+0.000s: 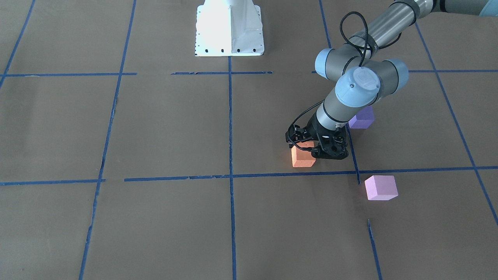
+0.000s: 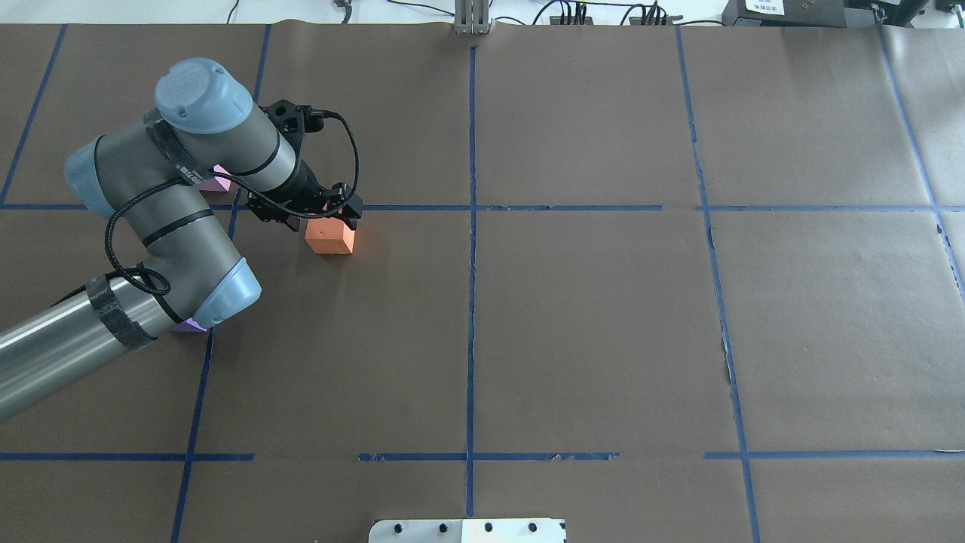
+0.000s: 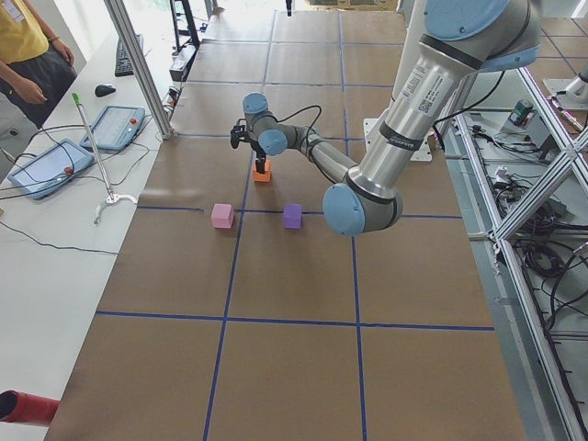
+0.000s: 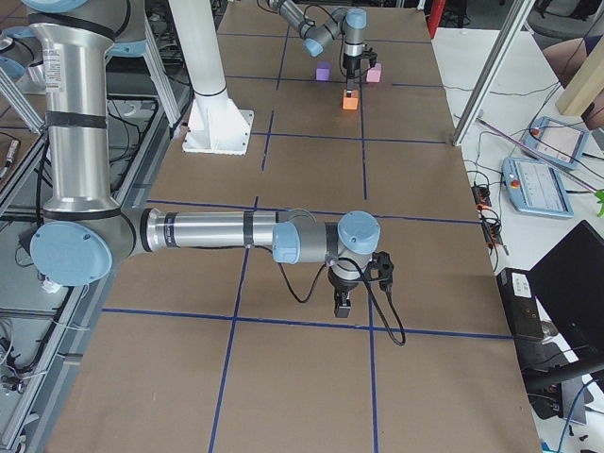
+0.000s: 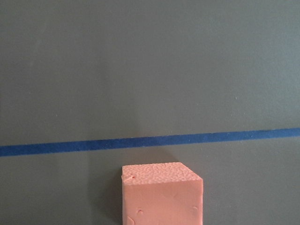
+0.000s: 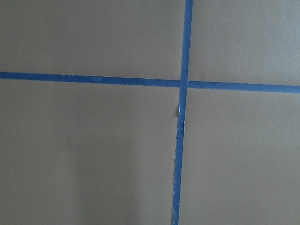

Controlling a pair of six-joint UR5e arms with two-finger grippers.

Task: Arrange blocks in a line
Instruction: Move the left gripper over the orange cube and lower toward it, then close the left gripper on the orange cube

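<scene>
You've got three matte foam cubes on the brown paper tabletop (image 1: 155, 128), which is gridded with blue tape. All three are on the robot's left half.

The orange foam cube (image 1: 302, 158) sits flat, just on the robot side of a cross tape line (image 5: 140, 142) and not touching it. The left pincer (image 1: 314, 150) is right on top of it, pointing down, with its black body covering the cube's top corner in the front view. The left wrist view shows only the cube low and centred, with no fingers in sight. The left pincer is open above the cube, not clamped on it.

The violet-blue foam cube (image 1: 362, 118) is nearer the robot, half hidden behind the left arm's wrist. The light pink foam cube (image 1: 380, 188) is on the operators' side of that cross line. Both lie across a lengthwise tape strip from the orange one. All three are well apart and form a triangle, not a row.

The right pincer (image 4: 343, 304) shows only from the side, hanging high over a tape crossing far from the cubes. You can't tell its state.
</scene>
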